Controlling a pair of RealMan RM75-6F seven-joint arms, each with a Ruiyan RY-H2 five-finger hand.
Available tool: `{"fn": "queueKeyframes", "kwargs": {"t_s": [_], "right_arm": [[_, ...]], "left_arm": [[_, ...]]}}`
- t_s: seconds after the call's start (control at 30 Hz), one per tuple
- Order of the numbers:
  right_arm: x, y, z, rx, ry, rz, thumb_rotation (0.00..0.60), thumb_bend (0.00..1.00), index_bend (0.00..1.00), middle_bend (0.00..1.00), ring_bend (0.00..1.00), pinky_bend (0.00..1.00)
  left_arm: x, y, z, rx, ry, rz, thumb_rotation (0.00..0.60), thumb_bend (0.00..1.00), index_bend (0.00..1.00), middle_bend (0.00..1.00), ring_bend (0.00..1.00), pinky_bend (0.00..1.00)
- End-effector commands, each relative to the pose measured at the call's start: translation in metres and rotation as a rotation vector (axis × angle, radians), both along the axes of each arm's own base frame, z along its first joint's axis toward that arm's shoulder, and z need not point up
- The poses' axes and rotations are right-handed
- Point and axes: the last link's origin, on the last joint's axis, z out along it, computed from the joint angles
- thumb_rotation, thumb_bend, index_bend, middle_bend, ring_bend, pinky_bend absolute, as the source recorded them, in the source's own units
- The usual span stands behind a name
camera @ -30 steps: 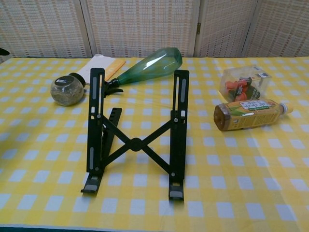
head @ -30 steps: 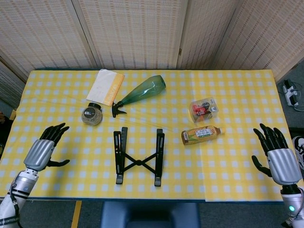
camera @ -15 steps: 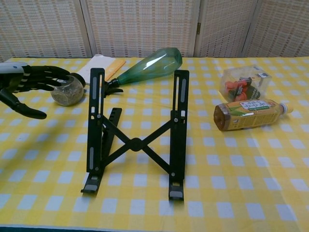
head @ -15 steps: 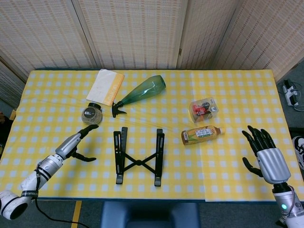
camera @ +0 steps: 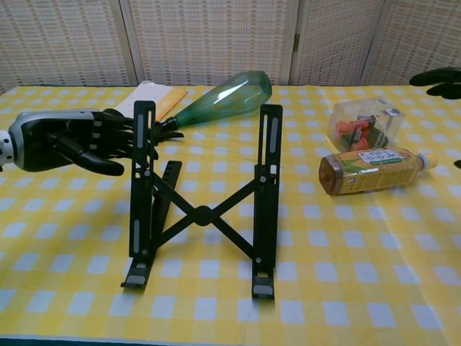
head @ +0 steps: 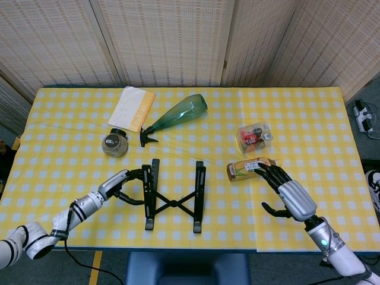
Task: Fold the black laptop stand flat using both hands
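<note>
The black laptop stand (head: pixel 173 202) (camera: pixel 202 214) stands unfolded at the front middle of the yellow checked table, its two rails joined by an X brace. My left hand (head: pixel 122 181) (camera: pixel 75 141) reaches in from the left with fingers extended; the fingertips (camera: pixel 141 137) are at the upper part of the left rail, and no grip shows. To the right of the stand, my right hand (head: pixel 287 194) is spread out with nothing in it. Its fingertips (head: pixel 262 171) lie over the cap end of the tea bottle. In the chest view only its fingertips (camera: pixel 438 76) show, at the right edge.
A tea bottle (head: pixel 244 170) (camera: pixel 366 170) lies right of the stand, with a clear plastic box (head: pixel 255 135) (camera: pixel 364 122) behind it. A green spray bottle (head: pixel 178 115) (camera: pixel 225 96), a jar (head: pixel 114 144) and a yellow-white booklet (head: pixel 132 108) lie behind the stand.
My left hand has moved right from beside the jar up to the stand's left rail. My right hand has swung in from the table's right edge to just beside the tea bottle.
</note>
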Motion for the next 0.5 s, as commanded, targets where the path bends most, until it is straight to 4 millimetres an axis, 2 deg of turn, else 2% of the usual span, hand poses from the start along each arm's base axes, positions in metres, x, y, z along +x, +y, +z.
{"fn": "queueKeyframes", "kwargs": {"t_s": [0.03, 0.27, 0.5], "right_arm": [[0.02, -0.013, -0.023, 0.133, -0.098, 0.033, 0.6, 0.4, 0.0, 0.0, 0.01, 0.0], [0.039, -0.023, -0.043, 0.331, -0.297, 0.003, 0.6, 0.4, 0.0, 0.0, 0.02, 0.0], [0.055, -0.03, -0.055, 0.52, -0.468, -0.037, 0.6, 0.4, 0.0, 0.0, 0.02, 0.0]], "left_arm": [[0.006, -0.001, -0.006, -0.057, -0.056, -0.042, 0.6, 0.15, 0.4, 0.43, 0.37, 0.1], [0.0, -0.004, 0.0, -0.072, -0.115, -0.088, 0.6, 0.15, 0.51, 0.51, 0.43, 0.13], [-0.005, -0.015, 0.012, -0.073, -0.123, -0.152, 0.6, 0.15, 0.52, 0.52, 0.45, 0.13]]}}
